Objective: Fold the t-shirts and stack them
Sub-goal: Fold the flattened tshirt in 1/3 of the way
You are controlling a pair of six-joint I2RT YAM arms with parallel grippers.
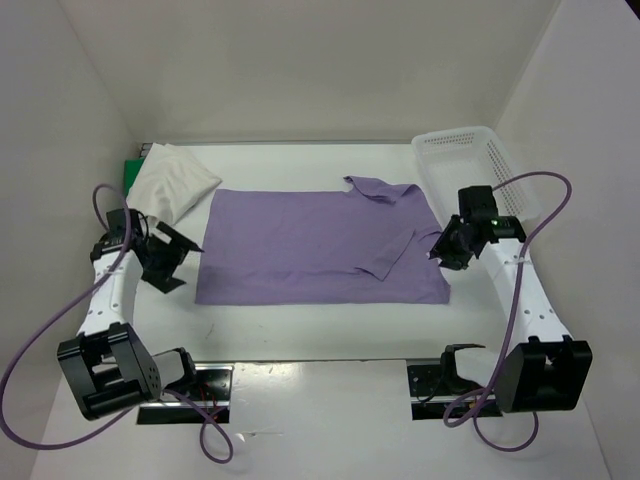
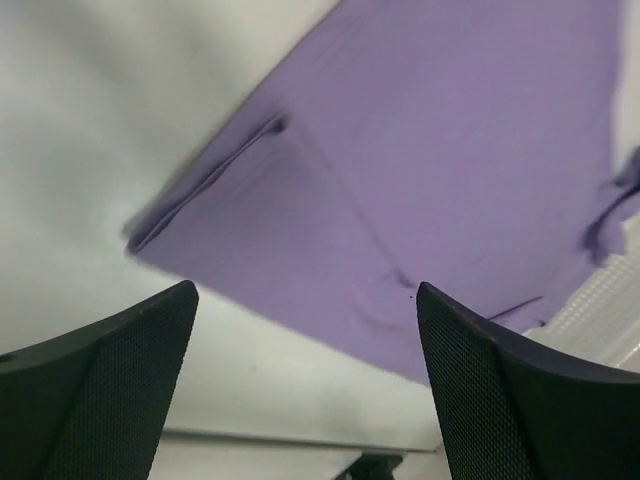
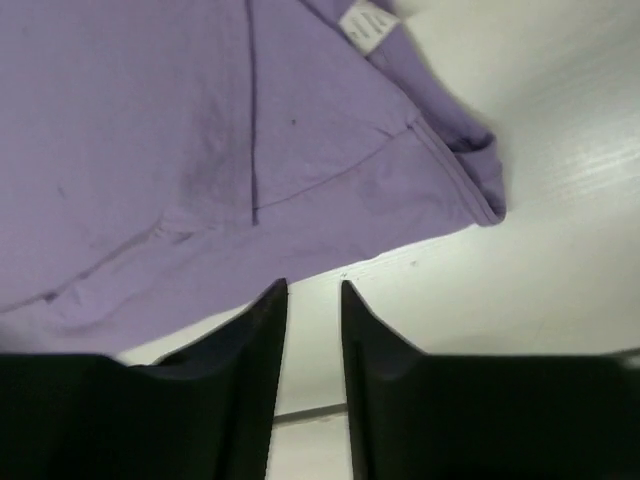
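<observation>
Jaws, shirts and basket on the counter

Left jaws: wide apart, empty, held just off the left edge of the lavender t-shirt (image 1: pixel 300 250). Right jaws: a narrow gap with nothing in it, just off that shirt's right edge. Lavender t-shirt: spread flat on the counter (image 1: pixel 320 335) between my two sets of jaws, one sleeve lying over its body near my right jaws. White t-shirt (image 1: pixel 172 180): bundled, beyond my left jaws, lying on the green t-shirt (image 1: pixel 131 172), of which only an edge shows. Basket (image 1: pixel 470 160): beyond my right jaws.
</observation>
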